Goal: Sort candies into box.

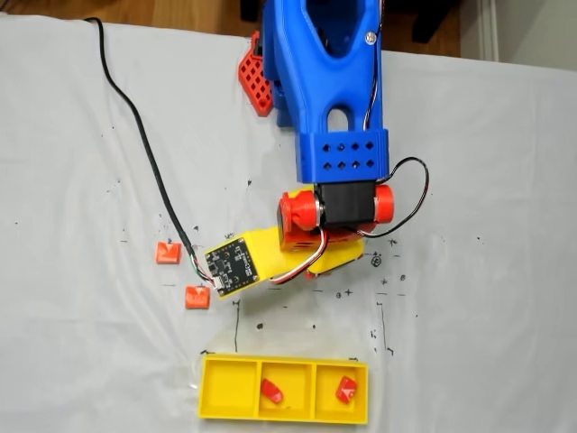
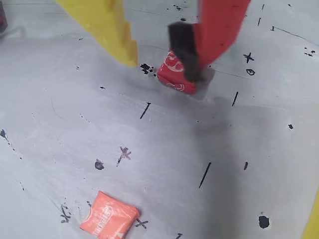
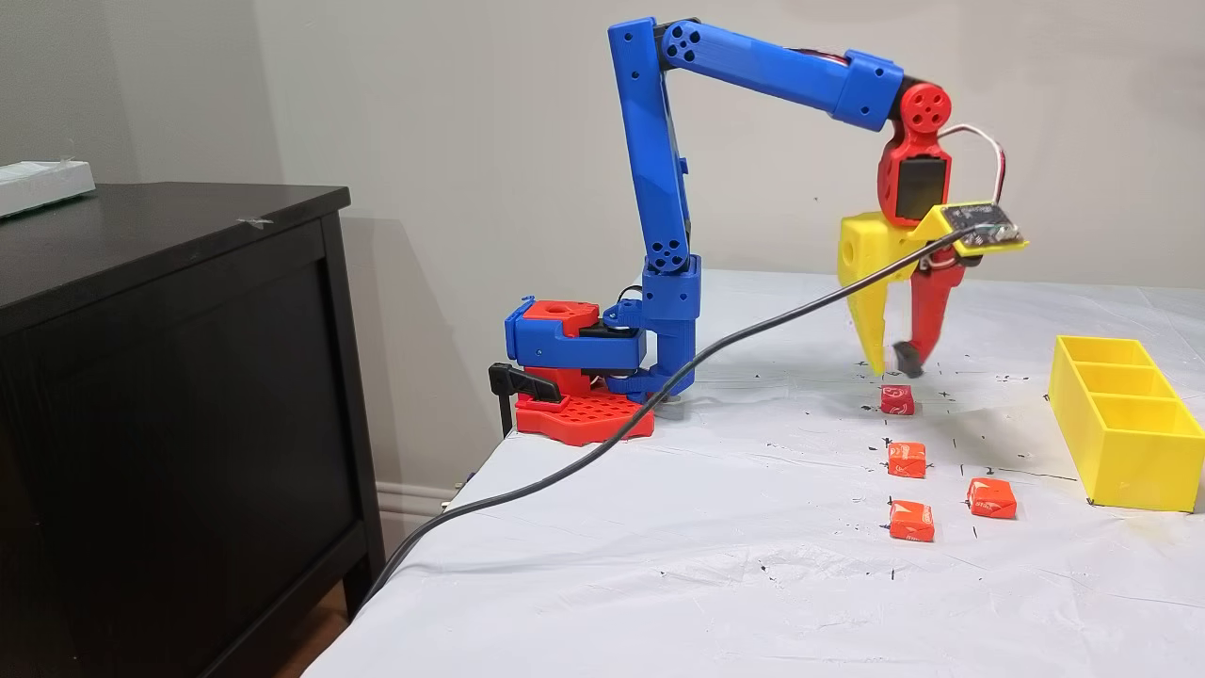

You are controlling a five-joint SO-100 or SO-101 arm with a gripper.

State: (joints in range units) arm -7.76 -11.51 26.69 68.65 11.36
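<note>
Under the jaws: red candy (image 2: 175,74), glossy crinkled square wrapper with white curls, flat on the cloth (image 2: 164,144), tucked against the red finger's dark pad in the wrist view, clear of the tips in a fixed view (image 3: 897,399).
Left finger (image 2: 107,27): yellow plastic, ridged tapered wedge.
Right finger (image 2: 219,27): red plastic, dark pad at the tip.
Gripper (image 2: 164,67): jaws parted, nothing gripped.
Nearer the camera than the jaws: orange candy (image 2: 108,218), pillowy wrapper, alone on ink-marked white cloth.
Box (image 1: 285,417): bright yellow hard tray, three square cells, well apart from the jaws; red candy (image 1: 271,391) in the middle cell, red candy (image 1: 345,389) in the right cell.
</note>
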